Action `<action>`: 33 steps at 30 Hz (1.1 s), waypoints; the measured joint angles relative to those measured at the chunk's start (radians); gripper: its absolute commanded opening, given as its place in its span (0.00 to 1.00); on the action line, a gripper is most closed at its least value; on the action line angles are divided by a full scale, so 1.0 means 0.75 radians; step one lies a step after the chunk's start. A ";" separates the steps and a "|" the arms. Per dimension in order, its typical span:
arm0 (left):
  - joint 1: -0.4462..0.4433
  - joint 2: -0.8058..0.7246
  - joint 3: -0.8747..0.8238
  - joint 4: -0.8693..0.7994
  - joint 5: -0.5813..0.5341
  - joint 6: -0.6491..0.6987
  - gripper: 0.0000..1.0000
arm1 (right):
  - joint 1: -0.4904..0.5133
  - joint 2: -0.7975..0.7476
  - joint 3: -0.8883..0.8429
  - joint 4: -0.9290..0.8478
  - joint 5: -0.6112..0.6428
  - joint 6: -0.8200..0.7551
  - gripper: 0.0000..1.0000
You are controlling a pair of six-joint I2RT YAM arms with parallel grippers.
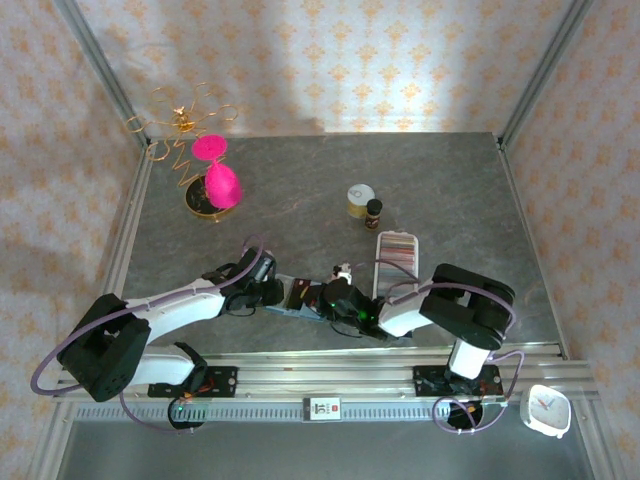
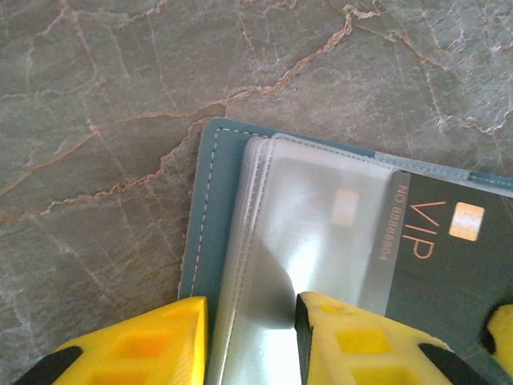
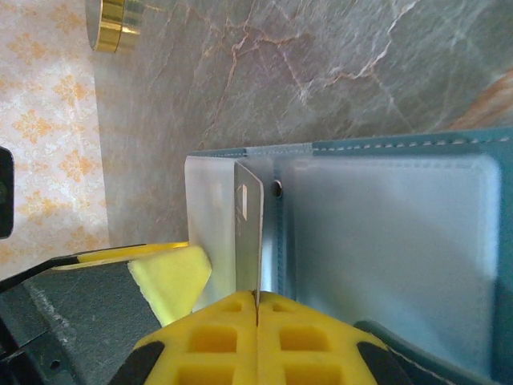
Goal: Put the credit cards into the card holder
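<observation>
Risk: right gripper (image 3: 256,309), jaws shut on an edge-up card (image 3: 250,233), may miss the card holder (image 3: 385,241) sleeve; left gripper (image 2: 252,337) jaws part-open, seemingly pinning sleeves.

A staged robot test cell — a lab rig made to look homely. Patterned wallpaper panels (image 1: 330,60) in aluminium framing (image 1: 100,90) wall in a grey stone-look bench (image 1: 440,190); two arms bolt to a rail (image 1: 320,378) at 6 o'clock.
</observation>
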 measured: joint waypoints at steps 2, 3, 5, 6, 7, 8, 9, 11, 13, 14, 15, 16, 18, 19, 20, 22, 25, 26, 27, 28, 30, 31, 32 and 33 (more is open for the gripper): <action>0.001 0.000 0.000 0.000 0.000 -0.001 0.34 | 0.001 0.015 0.003 0.017 -0.002 0.000 0.00; 0.000 -0.002 -0.001 0.000 0.000 -0.001 0.35 | 0.000 0.021 0.003 0.023 -0.004 0.000 0.00; 0.001 -0.009 -0.009 0.004 0.000 -0.005 0.38 | 0.001 0.026 0.006 0.035 -0.006 0.000 0.00; 0.001 -0.013 -0.014 0.008 -0.001 -0.010 0.40 | 0.001 0.028 0.009 0.038 -0.010 -0.004 0.00; 0.001 -0.018 -0.020 0.012 -0.002 -0.016 0.40 | 0.001 0.031 0.014 0.040 -0.015 -0.009 0.00; 0.001 -0.024 -0.027 0.019 -0.003 -0.022 0.40 | 0.001 0.034 0.020 0.038 -0.020 -0.012 0.00; 0.001 -0.032 -0.036 0.026 -0.004 -0.032 0.41 | 0.000 0.038 0.030 0.037 -0.024 -0.019 0.00; 0.001 -0.048 -0.053 0.047 -0.005 -0.043 0.41 | 0.001 0.039 0.045 0.031 -0.035 -0.032 0.00; 0.004 -0.062 -0.076 0.076 -0.004 -0.059 0.37 | 0.000 0.039 0.057 0.014 -0.045 -0.042 0.00; 0.012 -0.067 -0.087 0.092 0.002 -0.064 0.37 | 0.000 0.039 0.064 0.001 -0.049 -0.048 0.00; 0.026 -0.070 -0.100 0.116 0.017 -0.071 0.38 | 0.000 0.041 0.073 -0.015 -0.053 -0.056 0.00; 0.045 -0.073 -0.115 0.148 0.037 -0.079 0.39 | 0.000 0.045 0.084 -0.029 -0.060 -0.063 0.00; 0.067 -0.084 -0.139 0.189 0.077 -0.099 0.41 | 0.000 0.058 0.104 -0.046 -0.073 -0.070 0.00; 0.074 -0.094 -0.150 0.205 0.090 -0.107 0.42 | 0.000 0.066 0.113 -0.052 -0.079 -0.071 0.00; 0.074 -0.104 -0.159 0.219 0.097 -0.116 0.43 | 0.000 0.073 0.120 -0.054 -0.081 -0.073 0.00; 0.074 -0.128 -0.178 0.237 0.107 -0.131 0.45 | 0.000 0.090 0.138 -0.060 -0.086 -0.075 0.00; 0.074 -0.166 -0.209 0.251 0.122 -0.148 0.45 | 0.000 0.114 0.171 -0.069 -0.095 -0.077 0.00; 0.074 -0.177 -0.219 0.258 0.123 -0.153 0.45 | 0.000 0.121 0.182 -0.074 -0.096 -0.079 0.00; 0.075 -0.189 -0.231 0.266 0.126 -0.162 0.45 | 0.000 0.129 0.195 -0.075 -0.100 -0.079 0.00; 0.075 -0.198 -0.240 0.275 0.126 -0.171 0.45 | 0.000 0.134 0.203 -0.078 -0.103 -0.079 0.00; 0.081 -0.207 -0.245 0.280 0.126 -0.183 0.45 | 0.000 0.140 0.211 -0.079 -0.107 -0.079 0.00; 0.083 -0.214 -0.245 0.278 0.126 -0.190 0.46 | 0.000 0.140 0.211 -0.079 -0.109 -0.079 0.03; 0.083 -0.225 -0.246 0.273 0.126 -0.197 0.46 | 0.000 0.140 0.211 -0.079 -0.110 -0.079 0.07; 0.083 -0.243 -0.246 0.262 0.125 -0.206 0.45 | 0.000 0.139 0.211 -0.078 -0.110 -0.078 0.14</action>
